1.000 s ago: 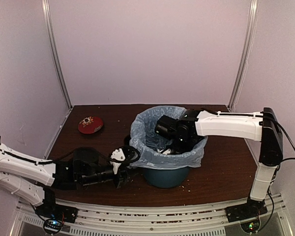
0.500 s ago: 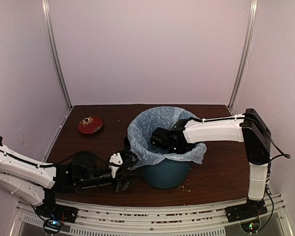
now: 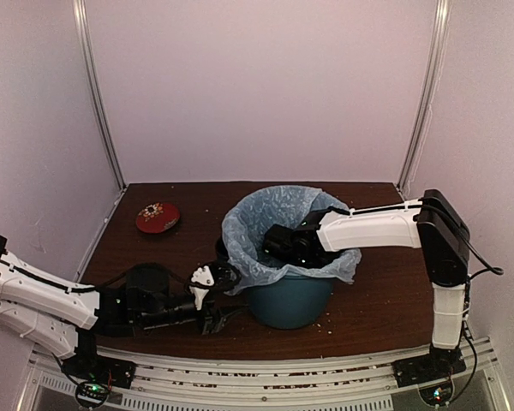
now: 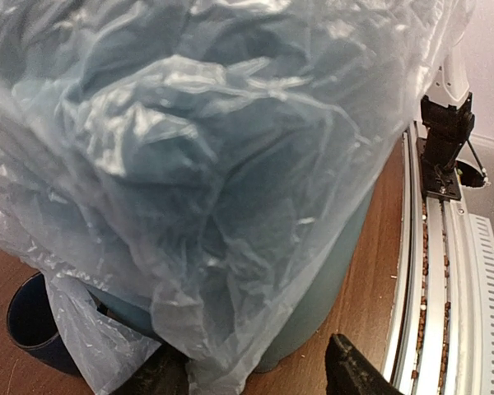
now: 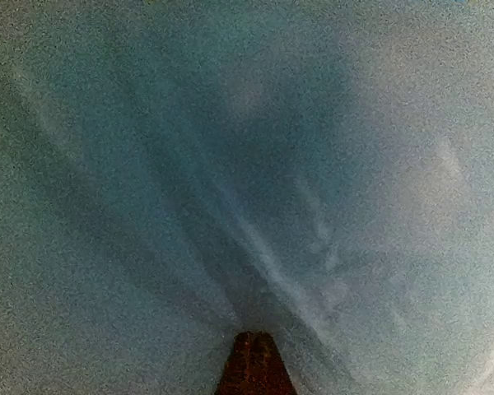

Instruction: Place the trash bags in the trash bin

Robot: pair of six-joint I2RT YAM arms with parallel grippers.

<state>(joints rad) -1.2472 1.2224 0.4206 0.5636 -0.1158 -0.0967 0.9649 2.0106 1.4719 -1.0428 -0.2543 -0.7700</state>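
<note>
The trash bag is draped over the teal trash bin as a liner. The right hand, pressed together, is sunk inside, apparently to seat it. The left hand is spread beside the overhang.

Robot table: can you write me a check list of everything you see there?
Surface: brown table, dotted with pale crumbs.
Job's things: trash bag lines the trash bin, its edge draped over the rim.
Clutter: red dish at back left; dark blue mug beside the bin.
Grippers: left gripper open, low beside the bin, bag edge hanging between its fingers; right gripper shut, down inside the bag.
Cables: black cable along the right arm.
Surroundings: pale walls; metal rail at the near edge.
</note>
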